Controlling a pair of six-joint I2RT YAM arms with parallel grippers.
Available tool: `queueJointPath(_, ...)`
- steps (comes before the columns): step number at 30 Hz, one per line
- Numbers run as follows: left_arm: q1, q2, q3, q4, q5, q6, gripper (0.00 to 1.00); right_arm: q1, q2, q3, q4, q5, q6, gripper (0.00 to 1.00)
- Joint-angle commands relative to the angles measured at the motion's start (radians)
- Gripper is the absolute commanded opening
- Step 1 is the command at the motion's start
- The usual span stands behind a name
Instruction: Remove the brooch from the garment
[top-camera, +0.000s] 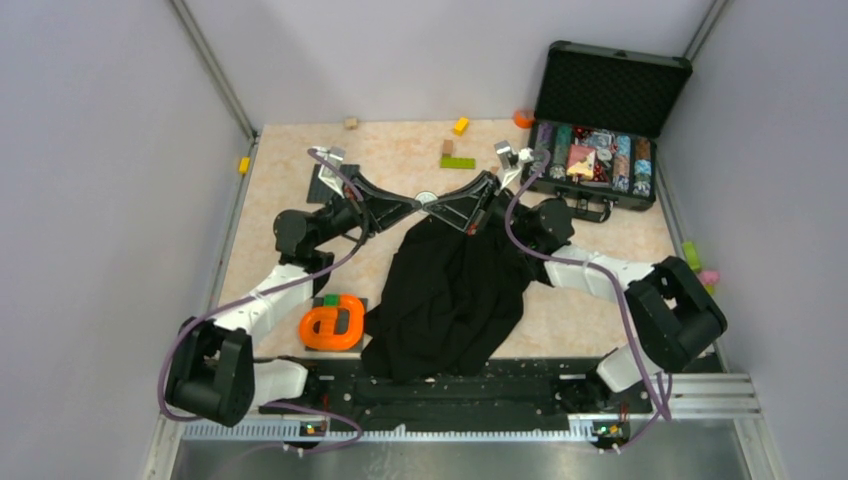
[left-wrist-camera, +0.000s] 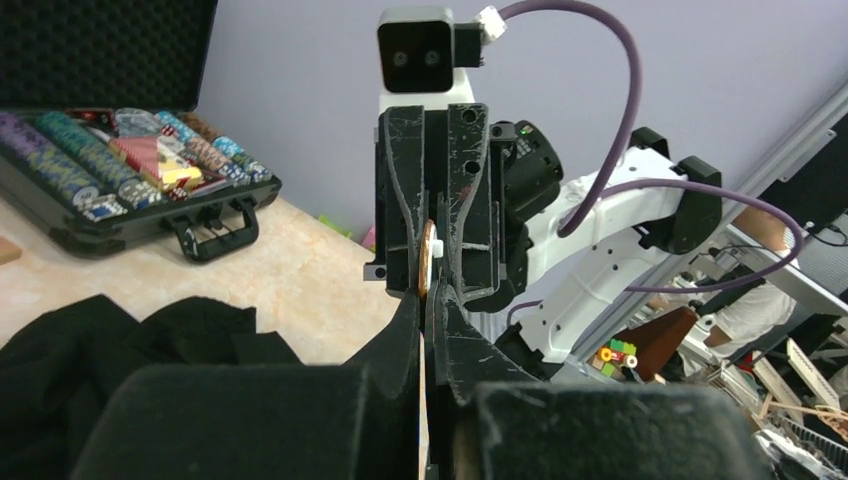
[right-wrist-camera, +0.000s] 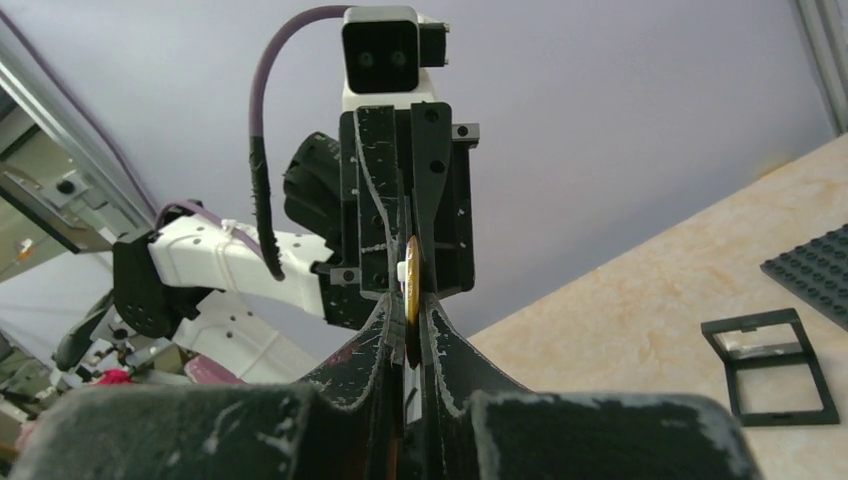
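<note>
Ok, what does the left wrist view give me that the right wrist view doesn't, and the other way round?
Only the left wrist view shows the black garment in a heap and the open chip case. Only the right wrist view shows the dark studded baseplate and a small black square frame; no cloth shows there. Both show the brooch edge-on, pinched by the left gripper and the right gripper, which meet tip to tip.

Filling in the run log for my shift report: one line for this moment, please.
left gripper: shut on brooch | right gripper: shut on brooch | garment: bunched beneath | detachment: cannot tell
</note>
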Motion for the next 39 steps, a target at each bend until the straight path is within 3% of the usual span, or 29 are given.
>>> queueJointPath(1,-0.023,-0.073,0.035,-0.145,-0.025,0.135,0.0,0.029,-0.058,0.046,-0.143,0.053,-0.129,0.08)
queueJointPath(4,-0.035,-0.115,0.053,-0.274,-0.049,0.214,0.0,0.043,-0.102,0.051,-0.289,0.127,-0.239,0.17)
queueJointPath(22,-0.07,-0.166,0.034,-0.29,-0.098,0.253,0.0,0.106,-0.159,0.088,-0.538,0.356,-0.456,0.16)
queueJointPath(27,-0.077,-0.165,0.017,-0.241,-0.107,0.25,0.0,0.109,-0.168,0.073,-0.522,0.423,-0.446,0.16)
queueJointPath(32,-0.083,-0.155,-0.023,-0.124,-0.12,0.229,0.0,0.109,-0.151,0.054,-0.444,0.445,-0.366,0.04)
queueJointPath(39,-0.099,-0.153,-0.058,-0.065,-0.151,0.238,0.0,0.109,-0.123,0.019,-0.341,0.503,-0.257,0.05)
